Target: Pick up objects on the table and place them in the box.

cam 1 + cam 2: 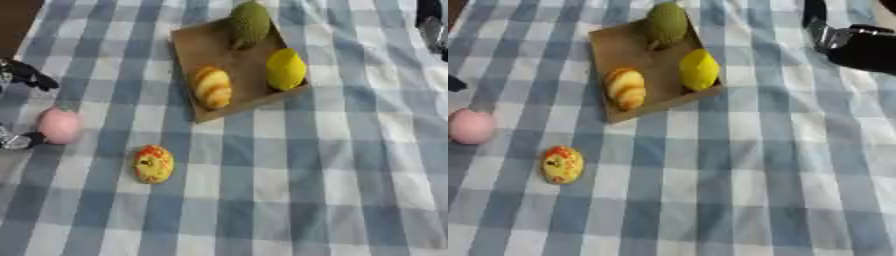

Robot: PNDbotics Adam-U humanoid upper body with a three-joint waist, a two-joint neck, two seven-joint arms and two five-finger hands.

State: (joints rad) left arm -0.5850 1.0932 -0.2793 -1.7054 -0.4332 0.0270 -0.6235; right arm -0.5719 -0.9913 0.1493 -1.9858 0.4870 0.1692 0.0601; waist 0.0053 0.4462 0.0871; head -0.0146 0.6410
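A shallow brown box lies at the top centre. It holds a green fruit, a yellow lemon and an orange-and-cream striped piece. On the cloth to the left rests a pink round object, and a yellow-and-red fruit lies below the box. My left hand shows at the left edge, open. One finger is above the pink object and another is low beside it, touching or nearly touching. My right hand hovers at the top right, away from the box.
A blue-and-white checked cloth covers the whole table. A dark brown patch shows at the top left corner beyond the cloth.
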